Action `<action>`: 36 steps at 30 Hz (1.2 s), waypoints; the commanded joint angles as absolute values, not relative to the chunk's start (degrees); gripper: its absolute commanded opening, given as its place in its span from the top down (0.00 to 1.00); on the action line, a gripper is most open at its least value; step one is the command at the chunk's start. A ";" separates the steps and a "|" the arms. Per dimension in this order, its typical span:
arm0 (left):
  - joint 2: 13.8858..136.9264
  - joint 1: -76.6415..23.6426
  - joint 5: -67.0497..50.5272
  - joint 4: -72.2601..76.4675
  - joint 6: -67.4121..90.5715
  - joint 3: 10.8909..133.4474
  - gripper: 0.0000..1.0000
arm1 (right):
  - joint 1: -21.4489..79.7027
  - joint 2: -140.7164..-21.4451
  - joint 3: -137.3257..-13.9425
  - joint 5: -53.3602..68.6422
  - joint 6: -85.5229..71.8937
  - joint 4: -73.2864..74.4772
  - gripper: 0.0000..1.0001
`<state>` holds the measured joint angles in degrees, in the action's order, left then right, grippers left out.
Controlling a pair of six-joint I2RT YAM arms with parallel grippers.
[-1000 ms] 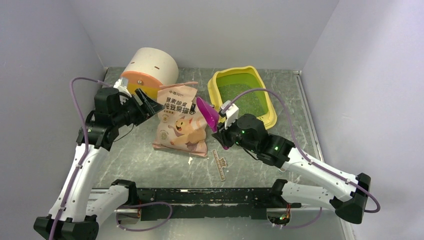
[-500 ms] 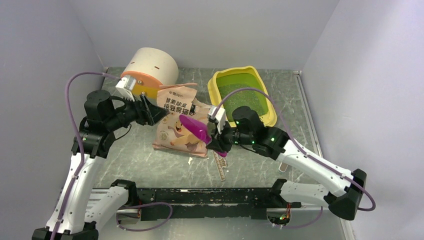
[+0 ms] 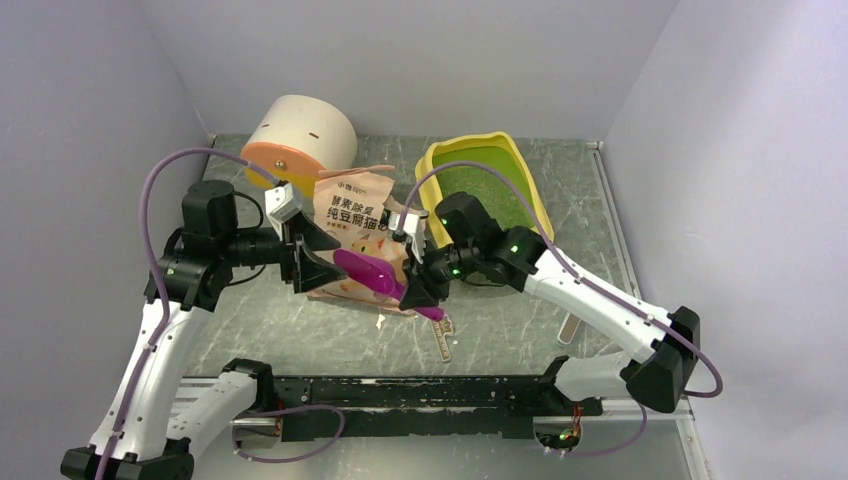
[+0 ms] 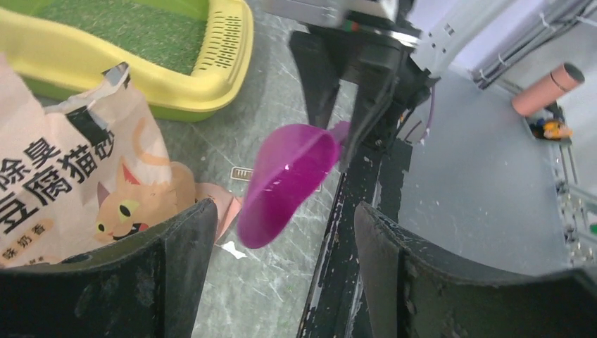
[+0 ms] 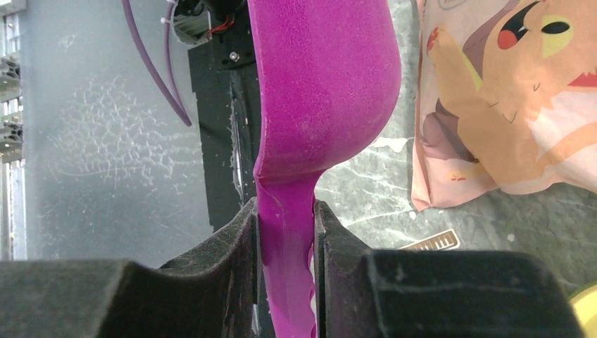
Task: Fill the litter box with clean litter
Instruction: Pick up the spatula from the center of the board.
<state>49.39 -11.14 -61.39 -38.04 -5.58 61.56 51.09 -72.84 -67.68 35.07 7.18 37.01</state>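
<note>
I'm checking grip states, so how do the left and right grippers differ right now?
The left gripper is wide open; the right gripper is shut. The left gripper holds nothing; the right gripper clamps the scoop by its handle. Both have black fingers and face each other by the bag.

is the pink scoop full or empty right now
Empty: the left wrist view looks into the magenta scoop, and its bowl is bare inside. The right claw grips its handle.
</note>
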 commanded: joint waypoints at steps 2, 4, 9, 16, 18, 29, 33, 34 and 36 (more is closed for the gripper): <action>50.12 -12.94 -65.14 -42.11 -14.18 63.57 0.27 | 48.96 -75.84 -72.71 40.18 8.02 39.40 1.00; 50.92 -13.45 -62.57 -42.13 -14.49 63.39 0.30 | 48.81 -76.49 -73.74 42.43 8.76 39.95 1.00; 55.29 -13.71 -62.54 -43.02 -16.11 66.12 0.47 | 48.86 -77.95 -75.89 44.31 9.70 42.03 1.00; 58.45 -13.86 -64.68 -44.19 -17.88 68.19 0.77 | 48.87 -80.28 -77.87 43.37 9.01 42.48 1.00; 58.41 -14.13 -64.21 -43.96 -17.92 67.84 0.90 | 48.79 -79.96 -78.02 42.23 8.17 41.24 0.98; 52.16 -14.15 -54.60 -21.90 7.74 56.39 0.95 | 46.55 -62.97 -62.92 15.79 -10.98 16.84 0.13; 46.98 -14.15 -49.61 -9.62 21.35 49.98 0.95 | 36.80 -57.21 -55.64 22.88 -19.70 7.40 0.08; 45.92 -14.15 -47.38 -8.83 23.53 48.91 0.95 | 34.60 -55.73 -53.82 25.25 -21.17 5.24 0.08; 44.54 -14.15 -44.91 -8.16 26.71 47.45 0.95 | 30.62 -53.51 -50.53 32.76 -24.59 -0.19 0.07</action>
